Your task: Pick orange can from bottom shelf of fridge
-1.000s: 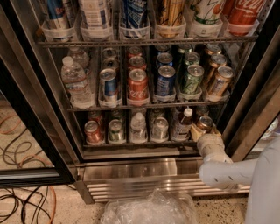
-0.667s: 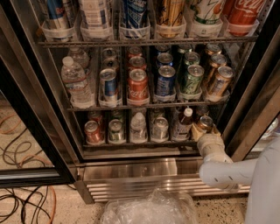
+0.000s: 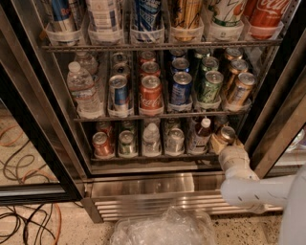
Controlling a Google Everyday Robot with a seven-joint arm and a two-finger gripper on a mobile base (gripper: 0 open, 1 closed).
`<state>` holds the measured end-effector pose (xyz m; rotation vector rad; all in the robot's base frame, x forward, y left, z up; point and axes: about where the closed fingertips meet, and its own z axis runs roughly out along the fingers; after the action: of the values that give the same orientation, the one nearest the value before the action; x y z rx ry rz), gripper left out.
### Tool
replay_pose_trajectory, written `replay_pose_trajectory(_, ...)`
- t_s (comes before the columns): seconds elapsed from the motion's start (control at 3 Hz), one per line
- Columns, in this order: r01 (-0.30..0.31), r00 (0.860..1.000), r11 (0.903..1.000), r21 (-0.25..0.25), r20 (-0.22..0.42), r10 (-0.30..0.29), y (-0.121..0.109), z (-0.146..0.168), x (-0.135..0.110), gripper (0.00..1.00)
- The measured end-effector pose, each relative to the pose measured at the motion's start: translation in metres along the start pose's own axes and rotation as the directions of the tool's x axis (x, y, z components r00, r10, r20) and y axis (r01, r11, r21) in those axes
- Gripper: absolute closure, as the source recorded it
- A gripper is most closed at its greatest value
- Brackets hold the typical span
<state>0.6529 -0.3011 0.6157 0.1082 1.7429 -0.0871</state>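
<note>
The fridge (image 3: 143, 184) fills most of the frame, with its door open.

**Bottom shelf (image 3: 158, 157)**, lower centre, left to right:
- short red can (image 3: 102, 144)
- silver-topped can (image 3: 126, 142)
- small clear bottle (image 3: 151, 139)
- second silver-topped can (image 3: 175, 140)
- dark bottle with white cap (image 3: 201, 136)
- orange can (image 3: 223, 137), at the right end of the rack and tilted, with its silver top facing up and right

**Gripper (image 3: 226, 144):** It sits at the lower right of the frame, on a white arm entering from the right edge, and is in contact with the orange can. It is clamped on the can.

**Legible markings:**
- The red can (image 3: 151, 94) at the centre of the middle shelf reads "Coca-Cola" in white script.
- The red container (image 3: 266, 12) at the upper right carries the same script.
- No text can be read on the blue can (image 3: 181, 89), green can (image 3: 210, 86) or bronze-gold cans (image 3: 240, 89).

**Other items:**
- A water bottle (image 3: 82, 89) stands at the left of the middle shelf.
- Crumpled clear plastic (image 3: 162, 228) lies on the floor below the louvred grille (image 3: 158, 204).
- Cables (image 3: 28, 213) run across the lower left.
</note>
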Motion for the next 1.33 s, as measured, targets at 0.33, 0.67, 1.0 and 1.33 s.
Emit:
replay_pose_trajectory(0.33, 0.005, 0.999, 1.0, 0.0, 0.053, -0.005, -0.01, -0.02, -0.031, 1.0)
replay_pose_trajectory(0.67, 0.001, 0.998, 1.0, -0.003, 0.07, -0.001, -0.015, -0.029, -0.044, 1.0)
replay_pose_trajectory(1.0, -0.006, 0.997, 1.0, 0.0, 0.081, 0.006, -0.02, -0.033, -0.052, 1.0)
replay_pose_trajectory(1.33, -0.006, 0.997, 1.0, 0.0, 0.081, 0.006, -0.02, -0.033, -0.052, 1.0)
